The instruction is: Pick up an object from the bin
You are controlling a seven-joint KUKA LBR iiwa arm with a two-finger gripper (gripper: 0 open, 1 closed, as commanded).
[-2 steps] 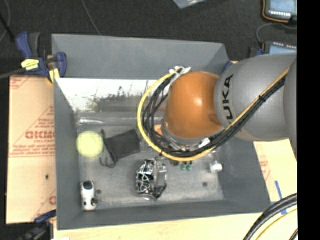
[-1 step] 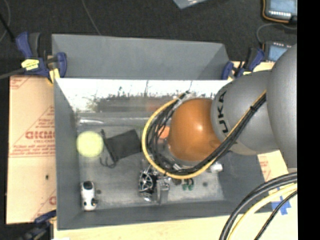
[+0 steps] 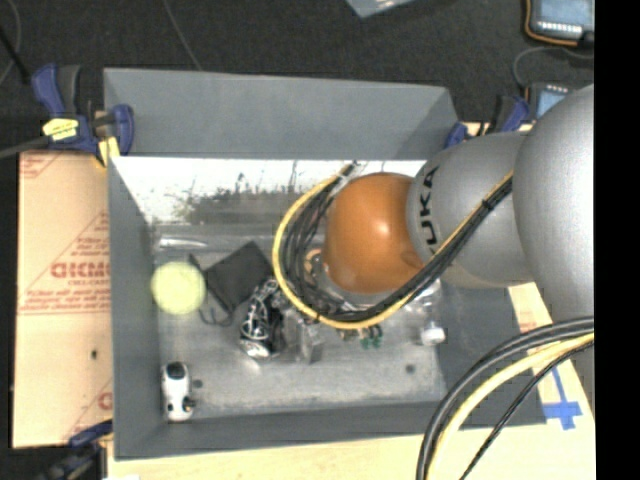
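Observation:
My gripper hangs low in the middle of the bin, mostly hidden under the arm's orange cover. Just to its left lies a shiny black and silver crumpled thing. A flat black pouch lies behind that, further left. A small green piece and a small white piece lie on the floor to the gripper's right. Nothing shows held in the gripper.
A yellow-green ball rests near the bin's left wall. A small white and black toy stands in the front left corner. The arm and its cables cover the bin's right half. Bare floor runs along the front.

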